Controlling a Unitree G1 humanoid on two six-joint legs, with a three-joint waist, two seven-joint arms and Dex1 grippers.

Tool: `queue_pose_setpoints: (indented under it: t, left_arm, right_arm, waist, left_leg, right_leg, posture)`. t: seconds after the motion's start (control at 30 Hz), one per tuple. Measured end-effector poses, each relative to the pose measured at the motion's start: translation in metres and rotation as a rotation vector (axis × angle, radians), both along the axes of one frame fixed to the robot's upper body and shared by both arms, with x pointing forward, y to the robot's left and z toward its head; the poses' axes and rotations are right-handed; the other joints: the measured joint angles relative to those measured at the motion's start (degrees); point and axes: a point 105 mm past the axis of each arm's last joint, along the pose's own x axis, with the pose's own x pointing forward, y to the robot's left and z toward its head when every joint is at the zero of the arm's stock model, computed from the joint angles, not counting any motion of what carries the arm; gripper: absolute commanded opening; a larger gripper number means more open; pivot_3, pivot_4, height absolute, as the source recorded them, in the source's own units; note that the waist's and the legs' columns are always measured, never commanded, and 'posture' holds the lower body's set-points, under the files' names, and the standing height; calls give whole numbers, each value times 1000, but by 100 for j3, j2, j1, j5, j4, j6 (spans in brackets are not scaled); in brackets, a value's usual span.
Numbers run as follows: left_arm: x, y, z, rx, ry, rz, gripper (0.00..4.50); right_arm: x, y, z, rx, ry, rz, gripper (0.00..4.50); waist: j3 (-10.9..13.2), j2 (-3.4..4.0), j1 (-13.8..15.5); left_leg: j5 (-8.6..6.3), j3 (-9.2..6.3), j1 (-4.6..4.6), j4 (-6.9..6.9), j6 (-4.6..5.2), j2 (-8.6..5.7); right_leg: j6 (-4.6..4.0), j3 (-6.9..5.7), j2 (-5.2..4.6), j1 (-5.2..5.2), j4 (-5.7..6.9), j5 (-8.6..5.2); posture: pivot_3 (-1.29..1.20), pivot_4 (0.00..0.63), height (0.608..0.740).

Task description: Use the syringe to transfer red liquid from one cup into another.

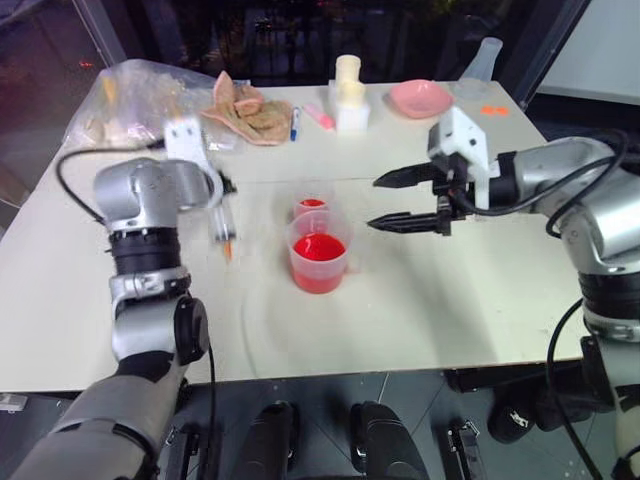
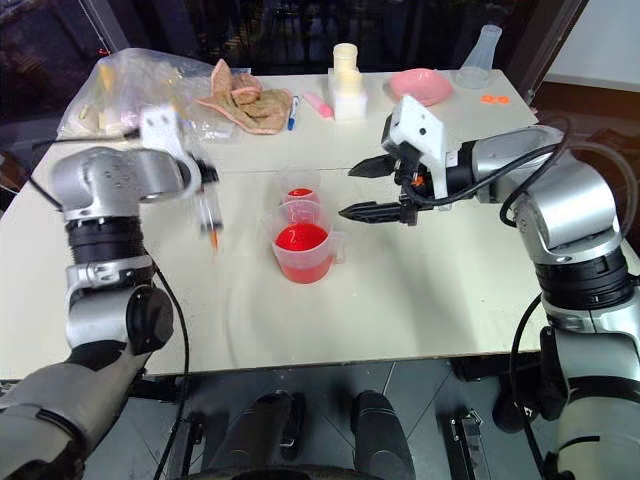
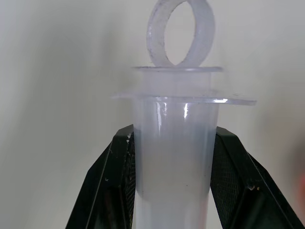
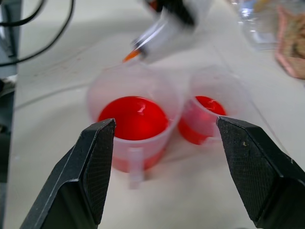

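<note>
My left gripper (image 3: 171, 176) clamps the syringe (image 1: 223, 228) tip-down for drawing, while my right gripper (image 1: 408, 201) hangs wide apart beside the handled cup (image 1: 319, 262).

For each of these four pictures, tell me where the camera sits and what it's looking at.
Left and right eye views: on the head, looking down over both arms at the table.
Left wrist view: along the left gripper, its fingers shut on the syringe.
Right wrist view: between the open right gripper at both cups.
Shared: the measuring cup and small cup.
</note>
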Motion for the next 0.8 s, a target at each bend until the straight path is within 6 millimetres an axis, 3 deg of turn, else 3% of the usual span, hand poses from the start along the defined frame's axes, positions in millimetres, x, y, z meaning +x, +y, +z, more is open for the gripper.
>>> queue_pose_setpoints:
  t: [0.13, 0.33, 0.4, 0.57, 0.8]
  left_arm:
    - [-12, -7, 49, 20, -213, -103, 1546]
    - [-39, -70, 97, -64, -455, -551, 1546]
    - [-45, -84, 104, -74, -492, -628, 1546]
    - [-56, -112, 96, -53, -498, -815, 1546]
    - [-71, -118, 38, 54, -375, -1015, 1546]
  right_arm:
    - [6, -9, 9, 43, -30, -60, 3529]
    - [11, -19, 26, 164, -51, -137, 3529]
    - [12, -24, 33, 230, -42, -163, 3529]
    - [9, -30, 52, 394, -2, -190, 3529]
    - [4, -33, 65, 504, 27, -206, 3529]
  waist:
    - [-1, 1, 6]
    - [0, 0, 18]
    - [0, 0, 11]
    - [-1, 3, -49]
    - [-2, 7, -137]
  left_leg:
    - [0, 0, 6, 0, 1, -1]
    - [-2, 0, 5, 2, 5, -2]
    - [-2, -1, 6, 1, 5, -1]
    - [-1, 0, 12, -2, 5, 3]
    - [-1, 2, 14, -6, 7, 4]
  right_leg:
    - [0, -1, 1, 8, -2, 0]
    - [0, -3, 0, 14, -10, 0]
    - [0, -3, 1, 13, -9, 0]
    - [0, 0, 6, 13, -5, 0]
    - [-1, 4, 6, 13, -4, -1]
  posture:
    - [0, 150, 740]
    - [0, 150, 740]
    - [0, 150, 740]
    - [0, 150, 740]
    - [0, 150, 740]
